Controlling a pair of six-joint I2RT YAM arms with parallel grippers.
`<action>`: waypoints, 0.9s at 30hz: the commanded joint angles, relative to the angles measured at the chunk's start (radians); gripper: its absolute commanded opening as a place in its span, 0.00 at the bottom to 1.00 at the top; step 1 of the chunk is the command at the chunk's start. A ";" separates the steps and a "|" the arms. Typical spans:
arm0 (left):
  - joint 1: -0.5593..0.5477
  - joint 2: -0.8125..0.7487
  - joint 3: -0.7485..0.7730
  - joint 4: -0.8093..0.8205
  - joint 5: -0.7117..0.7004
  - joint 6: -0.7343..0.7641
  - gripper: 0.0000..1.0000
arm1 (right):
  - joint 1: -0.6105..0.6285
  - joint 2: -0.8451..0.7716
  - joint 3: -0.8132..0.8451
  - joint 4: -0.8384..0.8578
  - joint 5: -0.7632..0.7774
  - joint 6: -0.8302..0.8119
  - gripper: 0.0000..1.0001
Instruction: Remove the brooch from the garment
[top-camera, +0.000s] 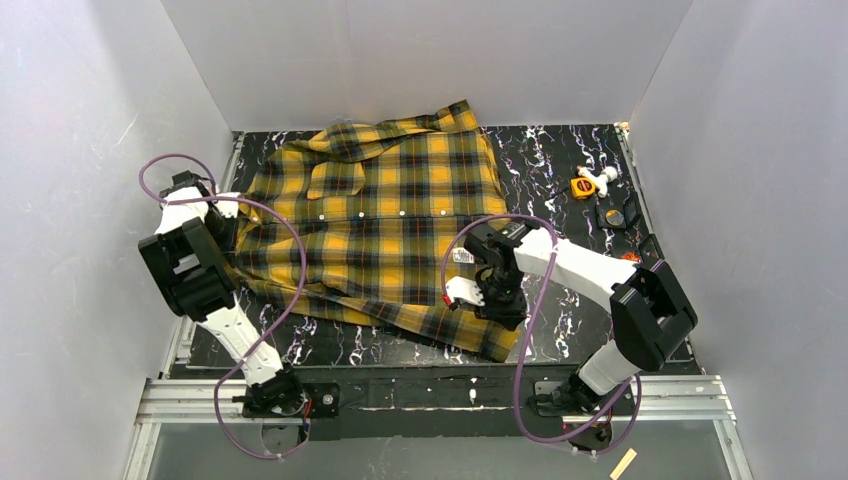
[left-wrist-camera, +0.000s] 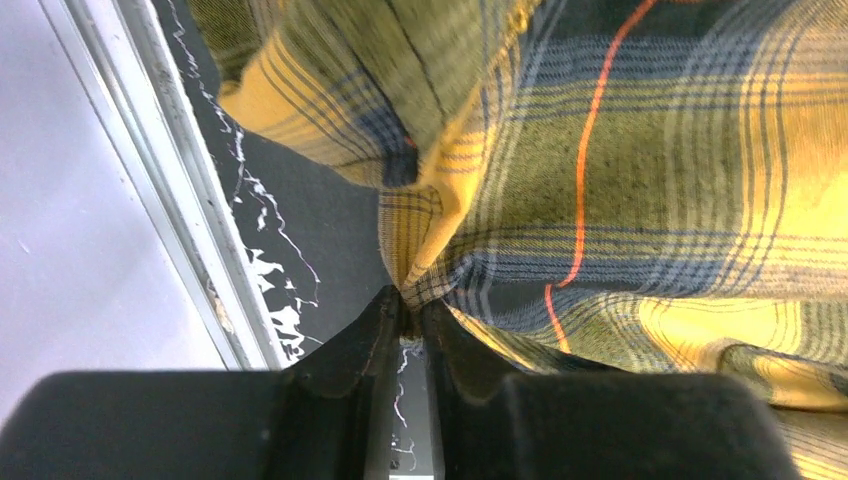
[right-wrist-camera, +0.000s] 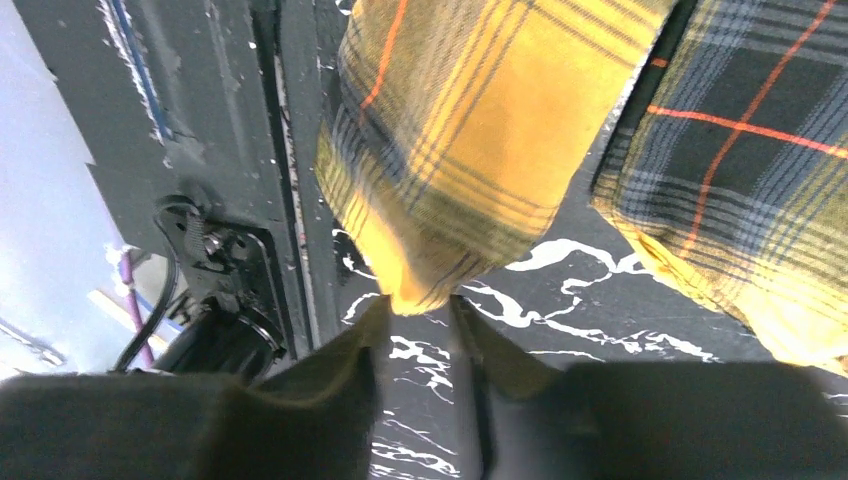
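The garment (top-camera: 385, 215), a yellow-and-black plaid shirt, lies spread on the black marbled table (top-camera: 560, 160), collar toward the left. My left gripper (top-camera: 222, 212) is at its left edge. In the left wrist view the left gripper (left-wrist-camera: 412, 305) is shut on a pinched fold of the plaid cloth (left-wrist-camera: 620, 180). My right gripper (top-camera: 500, 310) is at the lower right hem. In the right wrist view the right gripper (right-wrist-camera: 420, 308) holds a hem corner (right-wrist-camera: 450, 180) between its fingertips. A small white label (top-camera: 462, 256) shows beside the right wrist. I cannot make out the brooch in any view.
A small orange-yellow object (top-camera: 583, 187) and a white piece (top-camera: 605, 177) lie at the back right, with dark items (top-camera: 616, 216) nearer. White walls enclose the table on three sides. A metal rail (top-camera: 440, 392) runs along the near edge, and another rail (left-wrist-camera: 150, 150) along the left.
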 joint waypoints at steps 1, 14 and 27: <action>0.001 -0.088 0.009 -0.100 0.056 0.053 0.21 | -0.021 -0.023 0.039 0.004 0.028 0.004 0.48; -0.120 -0.210 0.267 -0.353 0.195 0.067 0.98 | -0.187 0.027 0.399 0.092 -0.061 0.126 0.98; -0.256 -0.018 0.826 -0.541 0.303 -0.249 0.98 | -0.572 0.195 0.792 0.266 -0.133 0.557 0.99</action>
